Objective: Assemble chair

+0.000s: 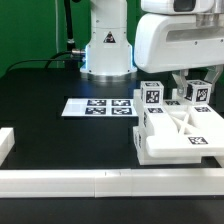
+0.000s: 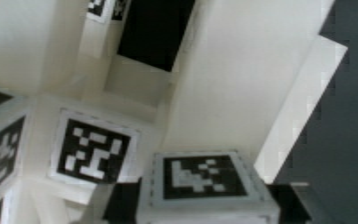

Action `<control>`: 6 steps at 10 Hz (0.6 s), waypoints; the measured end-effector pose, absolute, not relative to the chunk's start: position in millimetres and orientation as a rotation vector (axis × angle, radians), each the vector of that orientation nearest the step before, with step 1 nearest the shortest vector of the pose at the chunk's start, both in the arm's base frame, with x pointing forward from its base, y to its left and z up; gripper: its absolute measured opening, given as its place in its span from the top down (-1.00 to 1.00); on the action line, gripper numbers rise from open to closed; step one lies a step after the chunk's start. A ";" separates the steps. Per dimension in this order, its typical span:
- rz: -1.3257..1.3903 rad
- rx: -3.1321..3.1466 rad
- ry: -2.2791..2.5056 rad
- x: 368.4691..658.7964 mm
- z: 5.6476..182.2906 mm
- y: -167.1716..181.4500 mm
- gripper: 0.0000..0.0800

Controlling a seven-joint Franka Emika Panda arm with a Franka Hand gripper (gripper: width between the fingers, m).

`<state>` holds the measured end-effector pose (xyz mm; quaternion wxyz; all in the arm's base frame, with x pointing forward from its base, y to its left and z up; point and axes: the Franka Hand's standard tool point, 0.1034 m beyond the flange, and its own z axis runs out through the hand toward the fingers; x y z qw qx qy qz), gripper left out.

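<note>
The chair (image 1: pixel 180 128) stands partly joined at the exterior view's right: a white X-braced frame and flat panel with upright square legs that carry black-and-white tags. One tagged leg (image 1: pixel 152 96) stands at its left corner. My gripper (image 1: pixel 197 84) is directly above the chair's far right corner, shut on another tagged square leg (image 1: pixel 200 94). In the wrist view this leg (image 2: pixel 197 178) fills the gap between my dark fingers (image 2: pixel 126 203), with my gripper (image 2: pixel 202 208) around it. White chair panels (image 2: pixel 229 80) and a second tag (image 2: pixel 94 150) lie behind it.
The marker board (image 1: pixel 100 106) lies flat on the black table to the left of the chair. A long low white border rail (image 1: pixel 80 181) runs along the front edge, with a short white block (image 1: pixel 5 144) at the far left. The robot base (image 1: pixel 106 45) stands at the back.
</note>
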<state>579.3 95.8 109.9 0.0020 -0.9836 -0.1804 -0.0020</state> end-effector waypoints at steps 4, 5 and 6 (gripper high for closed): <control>-0.015 -3.112 0.098 579.6 109.5 98.3 0.30; -0.012 -3.086 0.306 579.7 109.4 99.0 0.30; -0.006 -3.054 0.518 579.6 109.4 99.7 0.30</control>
